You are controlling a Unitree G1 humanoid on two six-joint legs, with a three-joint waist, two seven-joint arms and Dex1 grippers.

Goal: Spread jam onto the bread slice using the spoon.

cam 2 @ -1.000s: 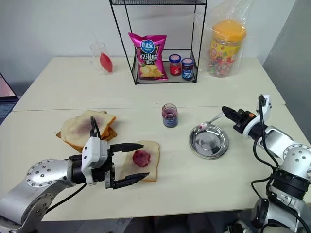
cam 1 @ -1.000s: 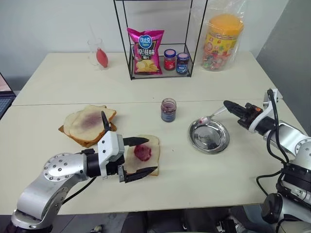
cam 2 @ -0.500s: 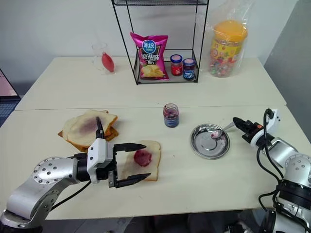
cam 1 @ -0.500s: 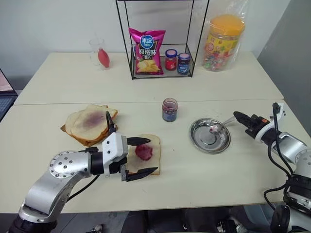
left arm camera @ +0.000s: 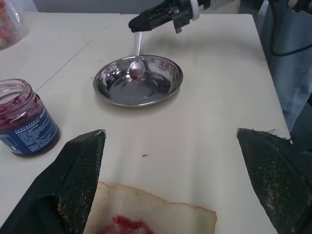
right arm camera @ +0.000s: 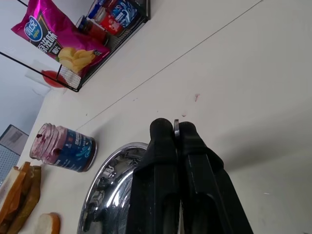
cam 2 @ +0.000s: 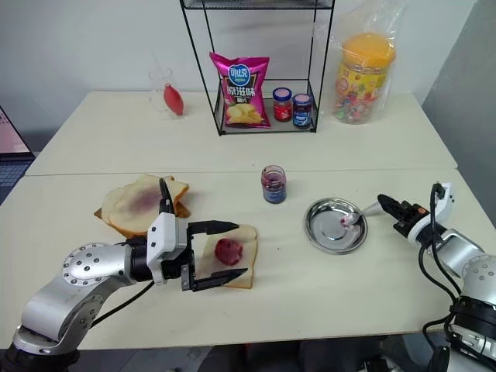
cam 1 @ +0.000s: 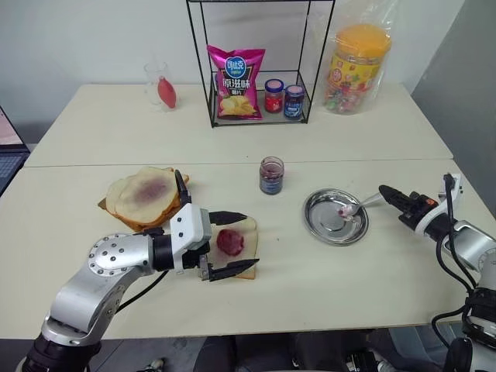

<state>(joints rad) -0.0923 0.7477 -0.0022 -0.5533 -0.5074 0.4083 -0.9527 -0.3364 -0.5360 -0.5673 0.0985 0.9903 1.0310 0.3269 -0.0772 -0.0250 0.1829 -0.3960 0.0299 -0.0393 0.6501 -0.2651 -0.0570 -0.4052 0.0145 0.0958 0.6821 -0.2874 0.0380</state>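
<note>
- Two arms share this tabletop [cam 1: 77, 232]; at its left edge a pile of bread slices [cam 1: 143, 198] lies stacked, the top one stained purplish, probably spare stock set out of the way.
- Just beside the pile, the left gripper [cam 1: 229, 244] hovers with its jaws spread wide, one black finger on each side of the bread slice [cam 2: 225, 260] without clearly touching it. I judge it is placed there to steady the slice while jam is worked over it.
- The bread slice lies flat near the front of the tabletop: white crumb, tan crust, a glossy dark-red blob of jam [cam 1: 229, 241] heaped in its middle and not yet spread to the edges.
- Behind it stands the open jam jar [cam 1: 270, 175], clear glass with a dark blue label, lid off so a spoon can reach in.
- Further back, a wire rack [cam 1: 260, 116] holds a pink crisp bag [cam 1: 235, 81] and two small capped jars [cam 1: 283, 97].
- The round steel dish [cam 1: 335, 217] sits to the right of the jam jar, apparently as a rest for the spoon.
- The spoon [left arm camera: 136, 61] has its bowl down in the dish, smeared with a little jam, though contact with the metal is hard to confirm.
- The right gripper [cam 1: 385, 192] has its jaws clamped on the spoon's handle tip, holding it angled down over the dish rim.
</note>
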